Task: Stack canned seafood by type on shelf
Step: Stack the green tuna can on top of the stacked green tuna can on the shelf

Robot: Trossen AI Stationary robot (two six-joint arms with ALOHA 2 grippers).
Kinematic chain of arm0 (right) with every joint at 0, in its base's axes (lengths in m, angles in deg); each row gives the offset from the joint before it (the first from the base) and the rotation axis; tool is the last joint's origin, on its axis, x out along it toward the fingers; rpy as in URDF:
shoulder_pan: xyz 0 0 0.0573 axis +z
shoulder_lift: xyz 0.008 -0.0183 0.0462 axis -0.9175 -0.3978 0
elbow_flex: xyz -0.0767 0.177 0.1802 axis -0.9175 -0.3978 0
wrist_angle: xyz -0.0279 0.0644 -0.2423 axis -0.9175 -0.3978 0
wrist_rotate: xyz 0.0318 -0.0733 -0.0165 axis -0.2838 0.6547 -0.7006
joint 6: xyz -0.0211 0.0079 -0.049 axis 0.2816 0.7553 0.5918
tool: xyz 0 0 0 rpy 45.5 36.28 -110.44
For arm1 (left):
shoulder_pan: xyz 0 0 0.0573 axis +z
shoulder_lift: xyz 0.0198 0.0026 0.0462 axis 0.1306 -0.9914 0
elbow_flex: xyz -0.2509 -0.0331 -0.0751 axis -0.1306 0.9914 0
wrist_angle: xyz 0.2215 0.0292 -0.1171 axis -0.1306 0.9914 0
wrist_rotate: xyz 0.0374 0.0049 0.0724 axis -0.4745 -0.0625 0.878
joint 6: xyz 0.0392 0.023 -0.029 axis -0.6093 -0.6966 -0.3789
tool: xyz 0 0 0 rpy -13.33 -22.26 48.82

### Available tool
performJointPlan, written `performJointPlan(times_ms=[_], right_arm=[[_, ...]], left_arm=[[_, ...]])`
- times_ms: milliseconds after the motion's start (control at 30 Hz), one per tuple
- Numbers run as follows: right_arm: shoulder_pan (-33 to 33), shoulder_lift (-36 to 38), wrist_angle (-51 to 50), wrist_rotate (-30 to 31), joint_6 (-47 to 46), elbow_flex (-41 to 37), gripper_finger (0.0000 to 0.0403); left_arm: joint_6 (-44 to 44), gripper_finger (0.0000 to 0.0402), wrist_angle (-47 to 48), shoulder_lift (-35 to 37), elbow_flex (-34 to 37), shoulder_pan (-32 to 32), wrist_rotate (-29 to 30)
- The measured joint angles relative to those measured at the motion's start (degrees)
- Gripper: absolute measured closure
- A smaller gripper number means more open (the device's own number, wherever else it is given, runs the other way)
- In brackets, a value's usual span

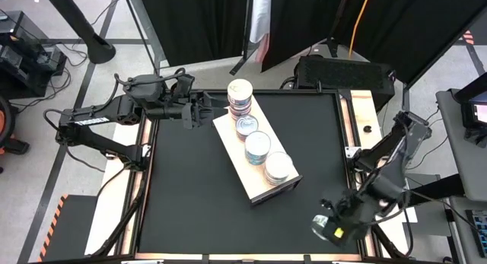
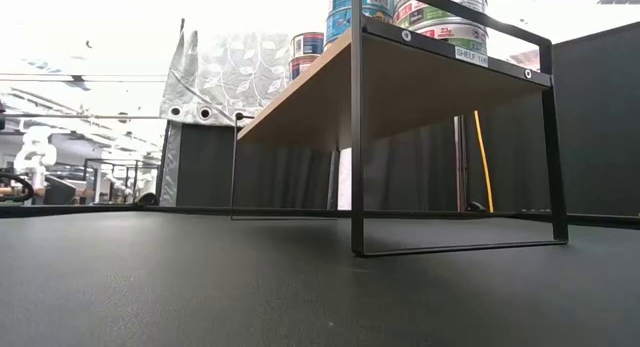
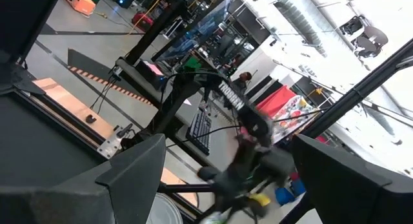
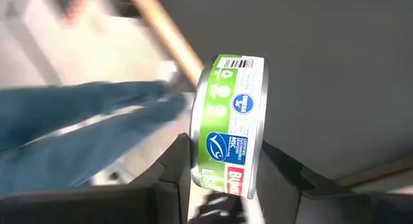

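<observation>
The shelf (image 1: 262, 184) is a pale wood board on a black metal frame (image 2: 357, 137), lying slantwise across the table's middle. Several stacks of canned seafood stand in a row on it (image 1: 240, 93) (image 1: 257, 146) (image 1: 278, 166); the low view shows them on top of it (image 2: 440, 12). My right gripper (image 1: 329, 227) is shut on a green-labelled tin (image 4: 227, 114) off the table's near right corner. By the shelf's far end, my left gripper (image 1: 204, 112) stands open and level with nothing between its fingers (image 3: 129, 179). My right gripper pinches the green-labelled tin between its two fingers (image 4: 169, 179), one on each flat end. The lower part of its labelled side wall (image 4: 222, 175) sits between them. The tin stands on edge, lifted clear, and sticks out past the fingertips.
A person's blue trouser leg (image 4: 77, 133) shows blurred past the held tin, beyond the table's wooden edge strip (image 4: 171, 37). The black tabletop (image 1: 190, 195) lies bare left of and in front of the shelf. Cables and equipment stand around the table.
</observation>
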Motion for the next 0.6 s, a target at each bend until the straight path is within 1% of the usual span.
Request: performJointPlan(times_ms=[100, 300, 467, 600], right_arm=[[0.0, 0.0, 0.0, 4.1, 4.1, 7.8, 0.0288], [-2.3, 0.1, 0.0, 16.0, 13.2, 21.2, 0.0288], [-6.3, 0.1, 0.3, 29.1, 26.1, 30.3, 0.0285], [-10.5, 0.1, 0.4, 36.7, 37.2, 35.5, 0.0284]], left_arm=[[-0.3, 0.0066, 0.0, 0.0, 0.0, 0.0, 0.0], [-0.7, 0.0066, 0.0, 0.0, 0.0, 0.0, 0.0], [-0.8, 0.0066, -1.6, 0.0, 0.0, 0.0, 0.0], [-0.8, 0.0066, -3.3, 0.0, 0.0, 0.0, 0.0]])
